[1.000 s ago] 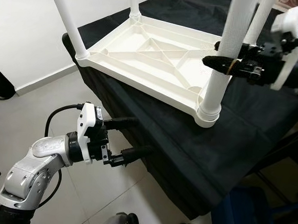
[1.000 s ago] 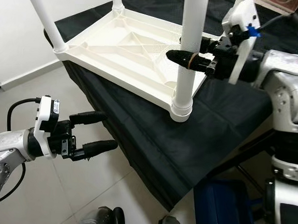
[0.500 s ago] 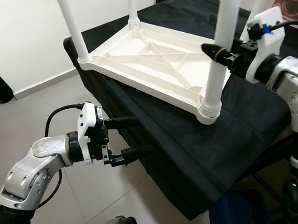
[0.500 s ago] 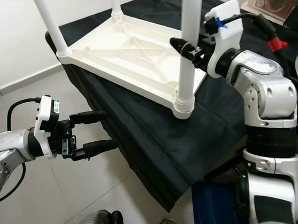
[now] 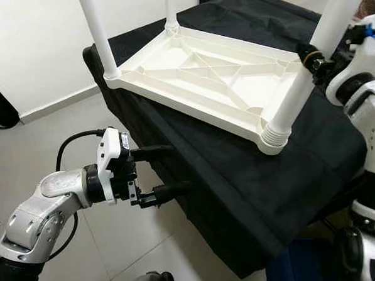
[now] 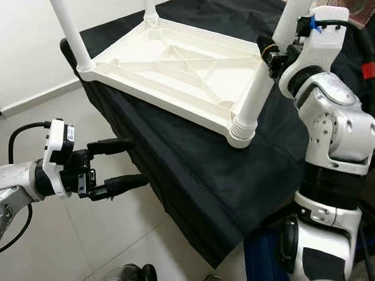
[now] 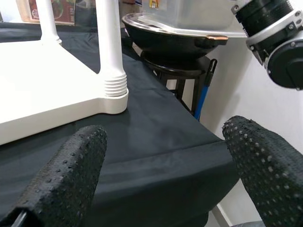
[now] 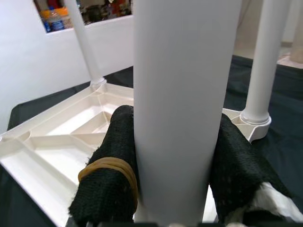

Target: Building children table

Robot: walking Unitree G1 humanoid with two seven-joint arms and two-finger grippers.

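**Right hand clamps the near leg; table close to built**

Right hand (image 8: 175,189) grips the near leg (image 6: 258,97) partway up, a finger on either side, and that leg leans away from upright while its ribbed foot sits in the socket at the tabletop's near right corner. Upside down on the black-draped worktop (image 5: 236,181) lies the white tabletop (image 5: 203,78), close to the worktop's near edge. Two more legs (image 5: 96,29) stand in the left-side corners and a further one (image 8: 262,61) rises behind the held one, so all four appear placed. What seems left is to straighten and seat this last leg, then turn the table over. Left hand (image 5: 157,173) hangs open above and just off the worktop's near edge, holding nothing
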